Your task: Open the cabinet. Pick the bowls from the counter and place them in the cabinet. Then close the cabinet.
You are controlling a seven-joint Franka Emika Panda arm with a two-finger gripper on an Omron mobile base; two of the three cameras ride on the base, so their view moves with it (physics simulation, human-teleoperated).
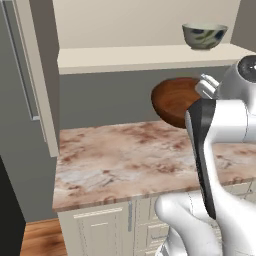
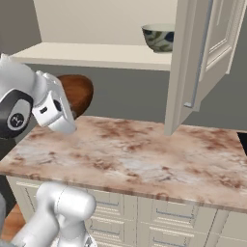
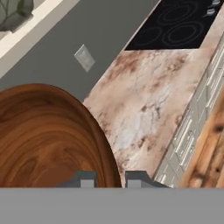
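The cabinet stands open, its right door [image 2: 193, 62] swung out over the counter [image 2: 144, 149] and its left door [image 1: 35, 75] swung aside. The pale grey-green bowl [image 1: 204, 36] with dark leaf marks rests on the cabinet shelf [image 1: 125, 57], toward its right side. My gripper [image 3: 109, 178] is shut on the rim of the glossy reddish-brown wooden bowl [image 3: 43, 140], one fingertip inside the rim and one outside. That bowl [image 1: 172, 100] hangs tilted above the counter [image 1: 125, 155], below the shelf's front edge and in front of the grey wall.
A black cooktop [image 3: 175, 26] is set into the counter further along. A wall outlet [image 3: 84, 57] sits on the grey backsplash. Cream base cupboards with drawers [image 2: 159, 212] run under the counter, and wood floor [image 1: 40, 240] lies below.
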